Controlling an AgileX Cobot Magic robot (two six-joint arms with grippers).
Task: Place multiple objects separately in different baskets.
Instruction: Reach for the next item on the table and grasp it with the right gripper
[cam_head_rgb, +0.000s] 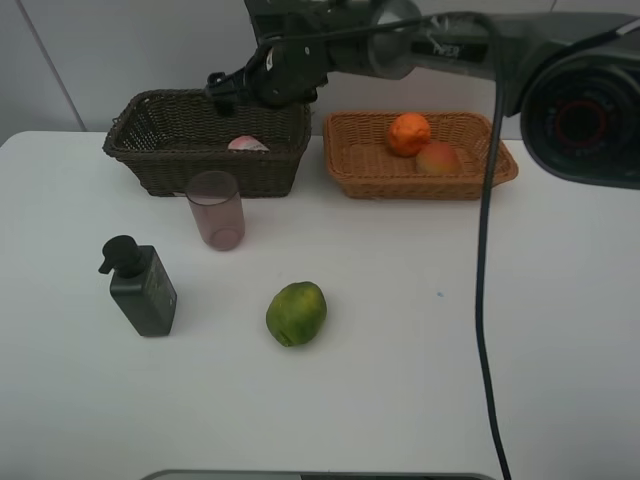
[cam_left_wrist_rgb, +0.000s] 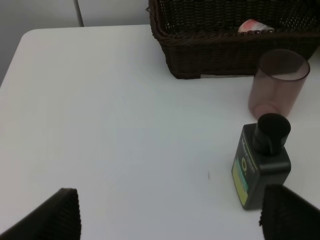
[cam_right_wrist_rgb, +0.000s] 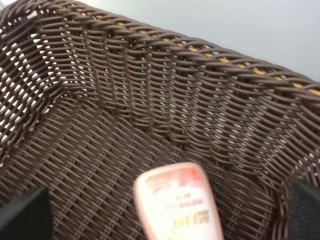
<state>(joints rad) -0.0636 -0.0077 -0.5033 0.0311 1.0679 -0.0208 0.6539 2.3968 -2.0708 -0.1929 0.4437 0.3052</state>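
One pink spray bottle (cam_right_wrist_rgb: 177, 207) lies on the floor of the dark brown basket (cam_head_rgb: 160, 165), between the wide-spread fingers of the right claw (cam_head_rgb: 220, 90), touched by neither. Release looks complete. Best lift straight up past the wicker rim before swinging away. In the tan basket (cam_head_rgb: 360, 182): orange (cam_head_rgb: 409, 133), mango (cam_head_rgb: 438, 158). On the surface (cam_head_rgb: 420, 360): cup (cam_head_rgb: 216, 210), pump bottle (cam_head_rgb: 145, 292), green fruit (cam_head_rgb: 296, 313). The left claw (cam_left_wrist_rgb: 177, 220) is wide open and empty, near the pump bottle.
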